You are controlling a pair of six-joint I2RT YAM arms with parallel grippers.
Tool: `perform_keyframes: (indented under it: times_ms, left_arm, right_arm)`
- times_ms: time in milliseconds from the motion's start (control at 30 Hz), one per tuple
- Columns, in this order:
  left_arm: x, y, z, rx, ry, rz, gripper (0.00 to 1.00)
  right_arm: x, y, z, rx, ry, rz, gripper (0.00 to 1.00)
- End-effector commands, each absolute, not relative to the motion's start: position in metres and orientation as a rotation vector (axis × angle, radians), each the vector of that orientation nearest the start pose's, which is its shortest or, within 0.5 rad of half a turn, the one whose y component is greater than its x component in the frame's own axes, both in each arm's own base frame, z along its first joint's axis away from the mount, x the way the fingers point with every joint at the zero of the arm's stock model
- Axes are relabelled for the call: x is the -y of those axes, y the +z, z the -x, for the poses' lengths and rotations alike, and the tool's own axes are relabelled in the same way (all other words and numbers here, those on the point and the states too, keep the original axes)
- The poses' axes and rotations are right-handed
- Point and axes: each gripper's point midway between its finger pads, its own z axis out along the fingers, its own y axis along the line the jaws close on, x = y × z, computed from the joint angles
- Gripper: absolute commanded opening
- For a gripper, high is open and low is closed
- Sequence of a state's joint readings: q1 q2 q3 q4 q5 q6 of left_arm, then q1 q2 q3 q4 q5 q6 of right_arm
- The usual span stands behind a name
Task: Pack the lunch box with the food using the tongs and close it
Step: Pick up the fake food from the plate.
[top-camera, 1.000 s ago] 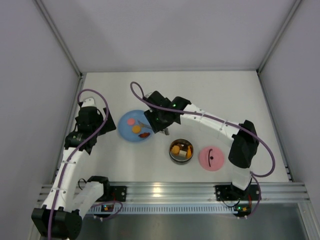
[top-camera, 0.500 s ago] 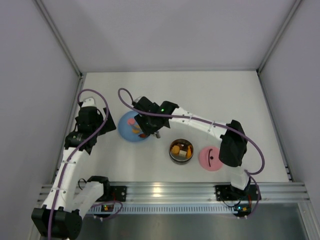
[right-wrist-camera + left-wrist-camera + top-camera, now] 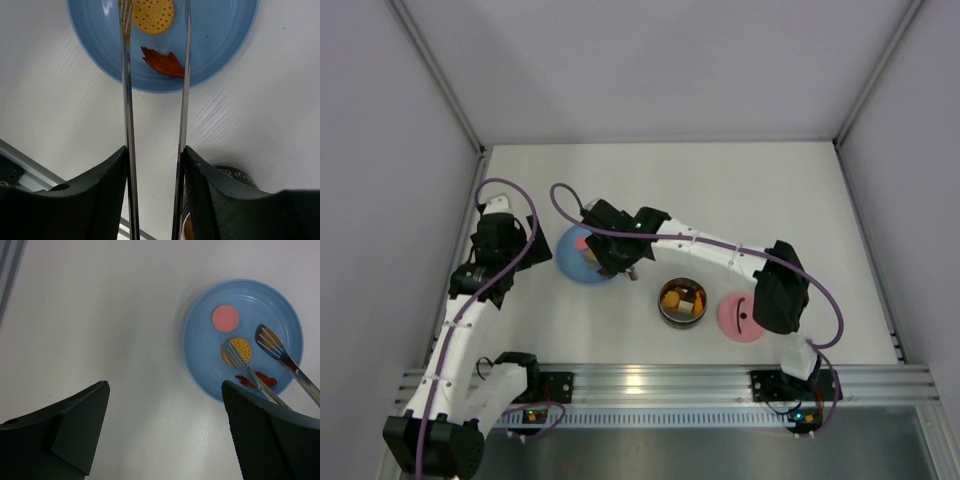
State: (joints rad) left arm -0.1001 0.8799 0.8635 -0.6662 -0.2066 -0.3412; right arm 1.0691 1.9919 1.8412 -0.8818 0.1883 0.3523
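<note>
White table [image 3: 740, 190]: yellow biscuit [image 3: 153, 16] on blue plate [image 3: 225, 30], bracketed by spread tips of tongs [image 3: 128, 100], long axis pointed at it. Handles clamped in R gripper [image 3: 154, 160], nearer arm. L gripper [image 3: 165, 405] agape, empty. Lidless lunch box [image 3: 682, 300] nr plate.

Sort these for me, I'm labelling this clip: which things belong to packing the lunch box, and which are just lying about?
In the job: tongs, held by the right gripper; lunch box; pink lid; yellow cracker, pink piece, red piece.
Standing by: blue plate under that food; left gripper, open, empty.
</note>
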Motion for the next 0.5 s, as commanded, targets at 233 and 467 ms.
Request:
perform_keyframes:
  times_ms: [233, 467]
  left_arm:
    - [0.004, 0.188, -0.269, -2.187, -0.003, 0.368, 0.99]
    - [0.004, 0.188, -0.269, -2.189, -0.005, 0.367, 0.99]
  right_arm:
    - [-0.429, 0.163, -0.238, -2.384, 0.351, 0.836, 0.47]
    - [-0.422, 0.151, -0.239, -2.405, 0.300, 0.830, 0.47]
